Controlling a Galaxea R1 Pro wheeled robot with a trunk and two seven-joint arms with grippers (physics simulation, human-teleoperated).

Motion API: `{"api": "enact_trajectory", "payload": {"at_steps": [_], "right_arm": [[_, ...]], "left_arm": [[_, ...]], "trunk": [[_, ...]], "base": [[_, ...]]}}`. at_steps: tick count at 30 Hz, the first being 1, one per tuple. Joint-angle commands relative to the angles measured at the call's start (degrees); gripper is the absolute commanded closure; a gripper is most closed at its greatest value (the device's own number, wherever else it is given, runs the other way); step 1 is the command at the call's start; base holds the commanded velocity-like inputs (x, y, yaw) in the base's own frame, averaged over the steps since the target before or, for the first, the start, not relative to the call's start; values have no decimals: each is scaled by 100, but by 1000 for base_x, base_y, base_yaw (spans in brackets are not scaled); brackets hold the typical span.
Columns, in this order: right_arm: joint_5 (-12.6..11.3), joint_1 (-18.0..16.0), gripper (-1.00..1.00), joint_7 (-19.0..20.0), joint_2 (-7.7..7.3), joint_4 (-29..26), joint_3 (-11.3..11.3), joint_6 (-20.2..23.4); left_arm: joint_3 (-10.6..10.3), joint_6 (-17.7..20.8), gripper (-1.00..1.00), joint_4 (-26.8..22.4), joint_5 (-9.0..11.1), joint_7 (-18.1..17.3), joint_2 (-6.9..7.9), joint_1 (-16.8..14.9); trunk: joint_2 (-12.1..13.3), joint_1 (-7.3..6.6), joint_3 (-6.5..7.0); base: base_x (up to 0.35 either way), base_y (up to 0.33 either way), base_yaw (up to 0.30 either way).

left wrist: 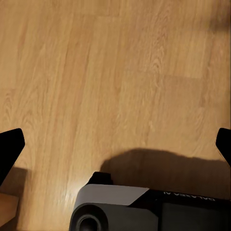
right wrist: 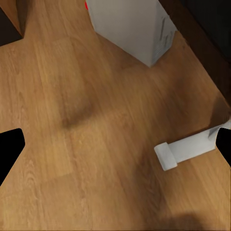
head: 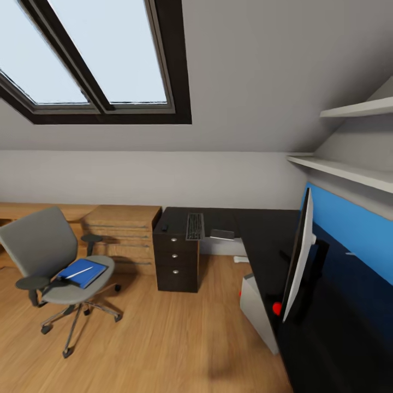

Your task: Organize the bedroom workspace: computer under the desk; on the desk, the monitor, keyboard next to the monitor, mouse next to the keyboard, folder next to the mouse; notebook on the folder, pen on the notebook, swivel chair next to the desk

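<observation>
The grey swivel chair (head: 46, 254) stands on the floor at the left, away from the black L-shaped desk (head: 262, 232). A blue folder (head: 83, 272) lies on its seat with the thin white pen (head: 76, 273) across it. The keyboard (head: 194, 226) and the small black mouse (head: 164, 227) lie on the desk above the drawer unit (head: 176, 256). A flat dark-grey item (head: 222, 234), possibly the notebook, lies beside the keyboard. The monitor (head: 299, 256) stands edge-on at the right. The light-grey computer (head: 256, 311) (right wrist: 130, 29) sits under the desk. My left gripper (left wrist: 115, 149) and right gripper (right wrist: 115, 149) hang open over the floor.
A light-wood chest (head: 123, 229) stands against the wall between chair and desk. A white tube-like object (right wrist: 187, 149) lies on the floor near the computer. Two white shelves (head: 349, 169) hang above the desk's right wing. My base (left wrist: 144, 209) shows below the left gripper.
</observation>
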Motion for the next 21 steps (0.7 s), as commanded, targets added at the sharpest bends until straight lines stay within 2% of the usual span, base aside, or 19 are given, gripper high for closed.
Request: {"api": "enact_trajectory", "payload": {"at_steps": [1, 21], "right_arm": [[-17, -8, -100, -30, 2, 12, 49, -19], [-20, -8, -100, -30, 2, 4, 53, -41]], "left_arm": [[-44, -34, -100, -5, 65, 26, 1, -5], [-28, -34, -100, -3, 67, 26, 26, -6]], "trunk": [[-10, 4, -11], [-10, 4, -11]], "base": [[132, -123, 0], [18, -16, 0]]}}
